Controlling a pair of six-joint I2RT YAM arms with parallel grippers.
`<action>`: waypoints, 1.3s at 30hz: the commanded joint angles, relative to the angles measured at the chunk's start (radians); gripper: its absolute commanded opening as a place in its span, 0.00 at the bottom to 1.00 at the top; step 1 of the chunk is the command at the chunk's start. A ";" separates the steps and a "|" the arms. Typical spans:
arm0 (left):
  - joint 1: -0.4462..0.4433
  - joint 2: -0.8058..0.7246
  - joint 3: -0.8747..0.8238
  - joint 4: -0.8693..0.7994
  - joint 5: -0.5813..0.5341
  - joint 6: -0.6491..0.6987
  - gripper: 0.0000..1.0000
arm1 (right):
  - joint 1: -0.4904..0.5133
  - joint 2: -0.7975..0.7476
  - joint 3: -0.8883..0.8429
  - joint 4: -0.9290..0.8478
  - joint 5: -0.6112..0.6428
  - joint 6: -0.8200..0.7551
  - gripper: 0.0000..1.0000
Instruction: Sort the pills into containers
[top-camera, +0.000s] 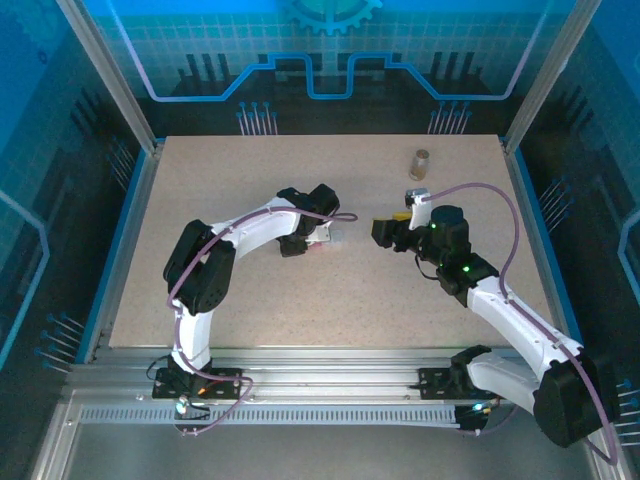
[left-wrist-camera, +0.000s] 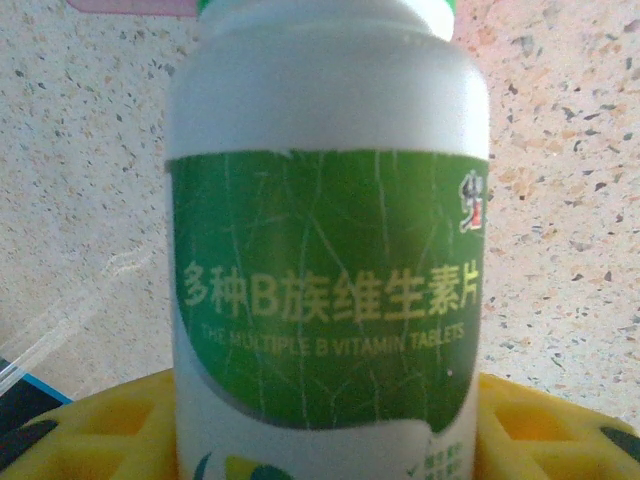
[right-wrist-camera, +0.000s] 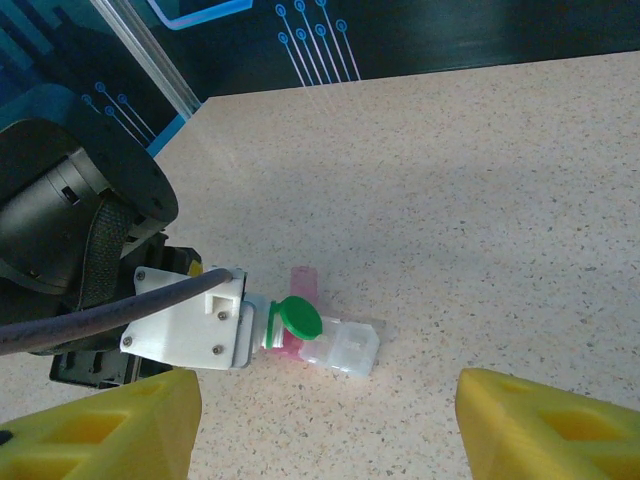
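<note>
The left arm bends in from 8 o'clock to the middle of the table. The left jaws are clenched on the white bottle. In the left wrist view the bottle is very close. It has a big green label with pale writing, and yellow fingers sit on both sides of it at the bottom. In the right wrist view the bottle's green cap sticks out of the left jaws and points toward the right arm. A clear vial lies on the table at 4 o'clock from the cap, just beside it. A pink bit shows at 12 o'clock from the cap, and I cannot tell if it is inside the clear vial. The right arm comes in from 4 o'clock. The right jaws are released, with its own yellow fingers wide apart and nothing between them. They sit at 3 o'clock from the bottle, near it but not touching. The brown vial stands upright at 1 o'clock from the middle of the table, near the far edge and well apart from the left arm but close to the right one.
</note>
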 joint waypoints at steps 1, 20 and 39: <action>-0.007 0.001 0.028 -0.031 -0.021 0.023 0.00 | -0.020 -0.003 -0.024 0.049 -0.012 0.016 0.69; -0.007 -0.046 0.037 -0.043 0.009 0.040 0.00 | -0.035 0.017 -0.069 0.159 -0.102 0.051 0.73; -0.015 -0.031 0.088 -0.092 -0.043 0.097 0.00 | -0.035 0.008 -0.072 0.151 -0.080 0.049 0.72</action>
